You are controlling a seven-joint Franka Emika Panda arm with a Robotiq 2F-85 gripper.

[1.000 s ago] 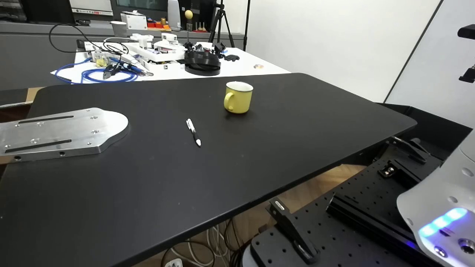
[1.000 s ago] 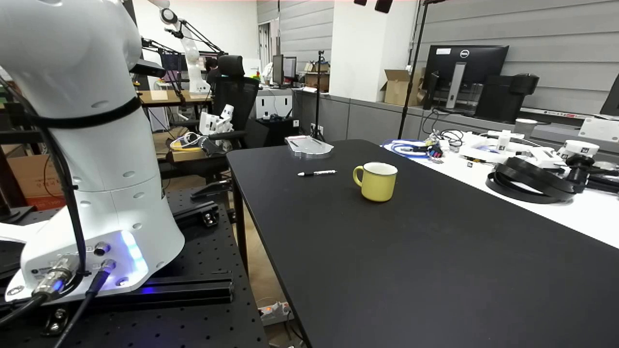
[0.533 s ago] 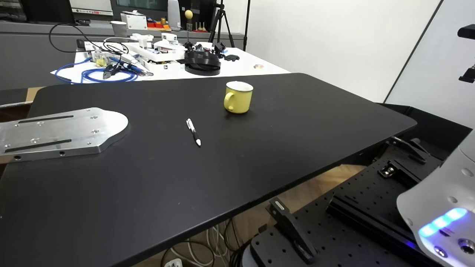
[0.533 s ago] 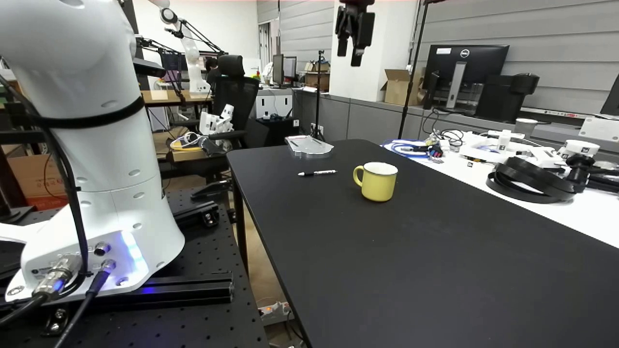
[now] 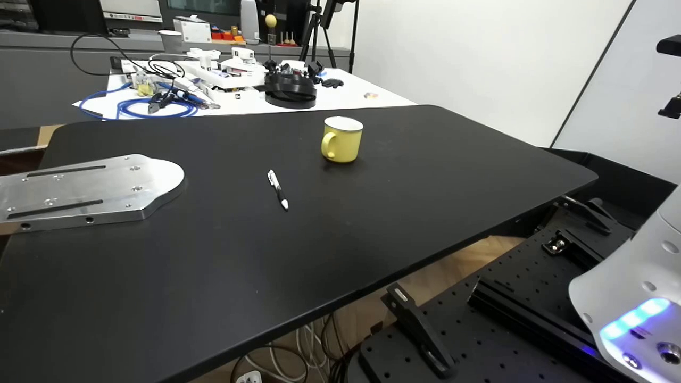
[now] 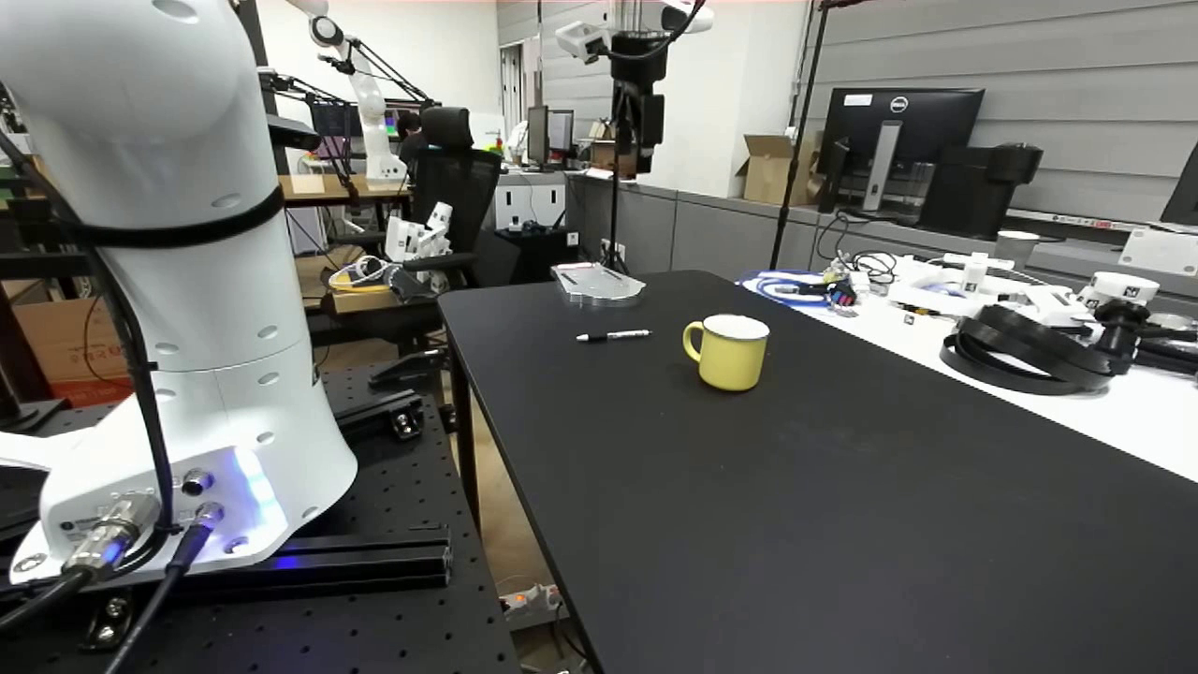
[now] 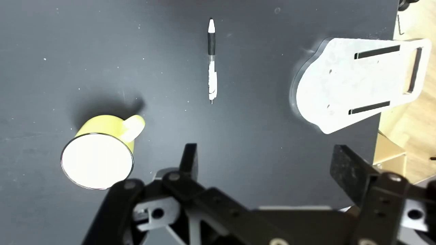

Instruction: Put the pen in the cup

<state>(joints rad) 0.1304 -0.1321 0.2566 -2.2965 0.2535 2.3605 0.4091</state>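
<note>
Hovering with jaws spread, a black two-fingered gripper overlooks a slim white-and-black pen near a round yellow cup.

Black table below fingers; wood floor beyond fingers. In an exterior view: white wall behind fingers; chair left of fingers; grey wall right of fingers.

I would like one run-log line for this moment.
end effector: open, empty; pen: on table; cup: upright, apart from pen; placing: not yet
</note>
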